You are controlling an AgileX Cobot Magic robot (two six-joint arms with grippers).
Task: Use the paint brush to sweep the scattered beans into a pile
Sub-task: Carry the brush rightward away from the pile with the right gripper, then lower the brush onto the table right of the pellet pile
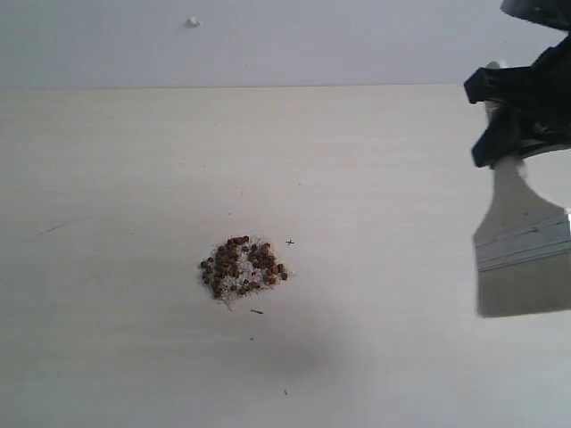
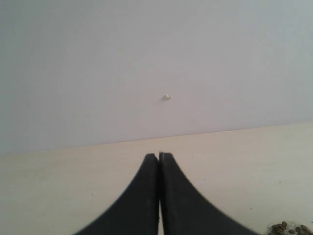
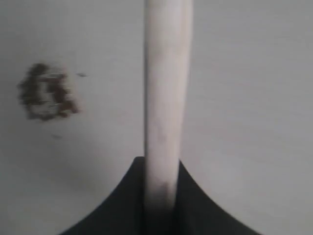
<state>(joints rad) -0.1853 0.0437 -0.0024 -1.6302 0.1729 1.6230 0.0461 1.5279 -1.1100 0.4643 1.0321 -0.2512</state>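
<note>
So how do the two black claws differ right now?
The right gripper is clamped on the handle of the paint brush. The left gripper is shut with nothing in it. In the exterior view, the right gripper holds the brush out to the right of the pile, while the left gripper does not show in that view at all. Both are black and taper to a narrow tip.

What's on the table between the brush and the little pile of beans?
Almost nothing. In the exterior view, the table is bare between the paint brush and the pile, except one tiny dark speck right beside the pile.
</note>
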